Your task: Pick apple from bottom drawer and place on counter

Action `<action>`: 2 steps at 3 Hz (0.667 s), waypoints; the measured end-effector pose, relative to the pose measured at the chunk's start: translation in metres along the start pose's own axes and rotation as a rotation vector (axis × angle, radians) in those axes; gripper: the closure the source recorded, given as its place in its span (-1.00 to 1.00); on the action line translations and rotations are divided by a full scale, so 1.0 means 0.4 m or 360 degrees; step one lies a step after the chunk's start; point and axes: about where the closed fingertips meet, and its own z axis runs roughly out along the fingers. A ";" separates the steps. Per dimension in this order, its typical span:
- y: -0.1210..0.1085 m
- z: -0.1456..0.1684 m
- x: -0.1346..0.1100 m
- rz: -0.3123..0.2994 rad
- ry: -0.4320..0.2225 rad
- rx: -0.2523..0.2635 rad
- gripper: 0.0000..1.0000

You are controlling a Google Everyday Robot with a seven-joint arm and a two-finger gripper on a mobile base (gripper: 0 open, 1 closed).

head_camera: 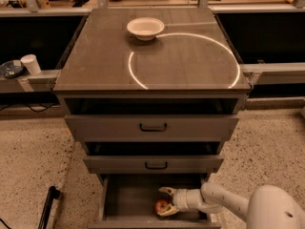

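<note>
Sitting inside the open bottom drawer [128,199], your hand [163,202] was spread wide, fingers [167,191] either side of the apple [161,206], not clamped, white bowl [145,27] near the tabletop's [95,66] far edge.

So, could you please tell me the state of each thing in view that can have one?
bottom drawer: pulled open.
middle drawer: slightly out.
top drawer: slightly out.
apple: lying in the bottom drawer.
gripper: inside the bottom drawer, jaws open around the apple.
white bowl: upright on the counter, empty.
paper cup: upright.
</note>
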 end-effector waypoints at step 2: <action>0.017 0.057 0.035 0.0025 0.0002 -0.0044 -0.28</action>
